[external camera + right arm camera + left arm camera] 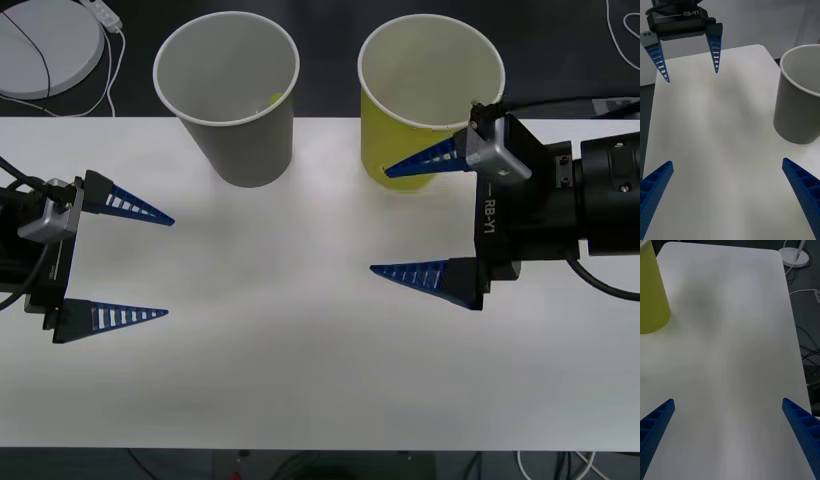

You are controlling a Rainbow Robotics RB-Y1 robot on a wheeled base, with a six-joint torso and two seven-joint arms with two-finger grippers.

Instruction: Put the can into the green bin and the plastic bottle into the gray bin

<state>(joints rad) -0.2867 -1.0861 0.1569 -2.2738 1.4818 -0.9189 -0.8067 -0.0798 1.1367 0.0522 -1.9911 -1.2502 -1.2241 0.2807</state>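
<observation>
Both grippers, left gripper [165, 265] and right gripper [380, 220], are held wide over the bare table [300, 380]; gray bin [240, 140] and green bin [400, 130] are stood at 12 o'clock.

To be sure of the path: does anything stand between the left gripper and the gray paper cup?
Nothing visible does. The open left gripper hovers at the white table's left; only tabletop separates it from the tapered gray paper cup. The open right gripper is by the yellow-green paper cup.
</observation>
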